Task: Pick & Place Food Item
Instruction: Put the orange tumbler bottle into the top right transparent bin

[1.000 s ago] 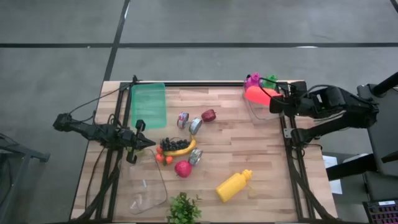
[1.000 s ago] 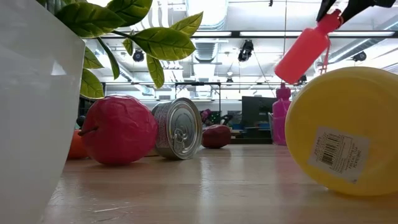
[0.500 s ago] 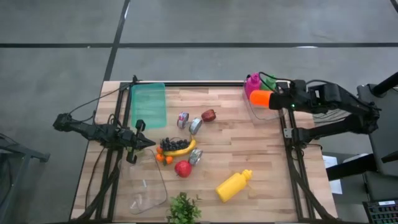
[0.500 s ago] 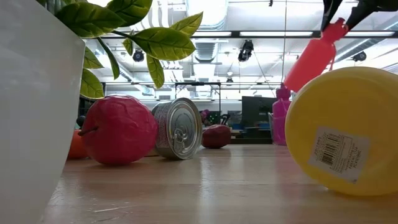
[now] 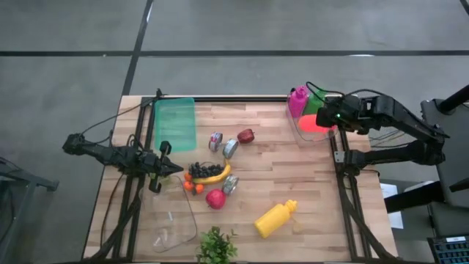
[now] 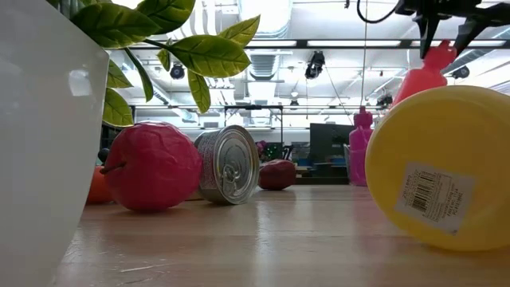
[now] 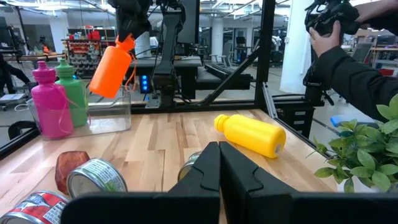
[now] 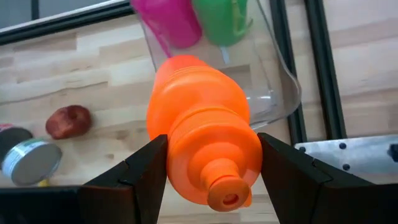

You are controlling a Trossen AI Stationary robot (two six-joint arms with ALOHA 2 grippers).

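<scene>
Left hand (image 5: 163, 169) clenched, empty, low over the surface's (image 5: 308, 191) left side by the grapes (image 5: 204, 169). Clear bin (image 5: 302, 132) walls hard to trace from above. Right hand (image 8: 208, 163) grasps the orange bottle (image 8: 200, 127) above that bin: smooth, ribbed neck. Long axis tilted; cap up toward the hand, base down.

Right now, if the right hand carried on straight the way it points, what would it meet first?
The right hand, shut on the orange bottle, points down into the clear bin holding the pink bottle and green bottle. The orange bottle's base would probably meet the bin floor first; depth is unclear.
</scene>
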